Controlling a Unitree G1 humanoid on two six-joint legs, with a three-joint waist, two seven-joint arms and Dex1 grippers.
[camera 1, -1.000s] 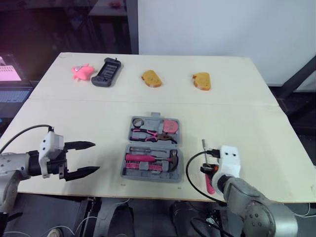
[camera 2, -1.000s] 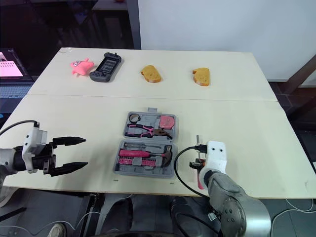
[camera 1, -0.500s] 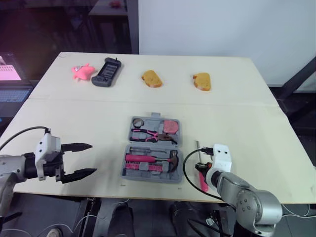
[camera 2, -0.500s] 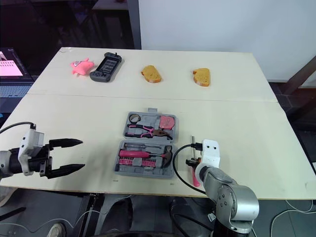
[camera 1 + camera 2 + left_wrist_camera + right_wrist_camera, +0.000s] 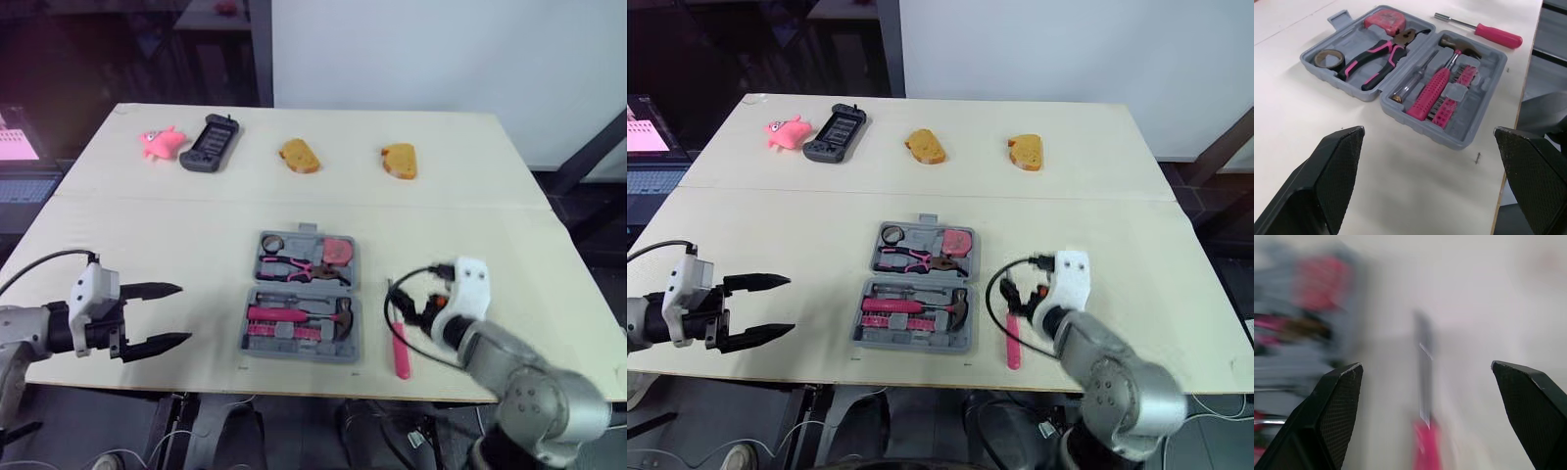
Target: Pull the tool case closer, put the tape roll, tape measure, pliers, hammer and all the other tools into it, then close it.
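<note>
Near left: the left gripper (image 5: pixel 183 313) hangs over the front of the pale wooden desk (image 5: pixel 147 235), jaws spread wide and empty, well apart from the case.

Far edge, not our concern: a pink plush toy (image 5: pixel 162 143), a black handheld controller (image 5: pixel 209 144), a toasted bread slice (image 5: pixel 299 155) and a second bread slice (image 5: pixel 400 160).

Centre: the grey plastic tool case (image 5: pixel 1420 122) lies open near the front edge. In it we count the dark tape roll (image 5: pixel 1329 58), the pink-and-black pliers (image 5: pixel 1374 63), the pink tape measure (image 5: pixel 1382 20) and the pink-handled hammer (image 5: pixel 1432 90).

Just beside the case on its right, on the bare desk, lies the pink-handled screwdriver (image 5: pixel 401 352), shaft toward the far edge. The right gripper (image 5: pixel 1426 364) sits close by on its right, jaws spread, holding nothing.

Our judgement: packing step, last loose tool. The next move calls for the right jaws to come down across the pink handle, pinch it and carry it the short way left into a free slot. Which slot is free we cannot tell. After that, fold the case shut.

Against one second ago: the right arm has swung out to the right, and the screwdriver, then tucked under that gripper, now lies uncovered. Case and left gripper are hardly changed.
</note>
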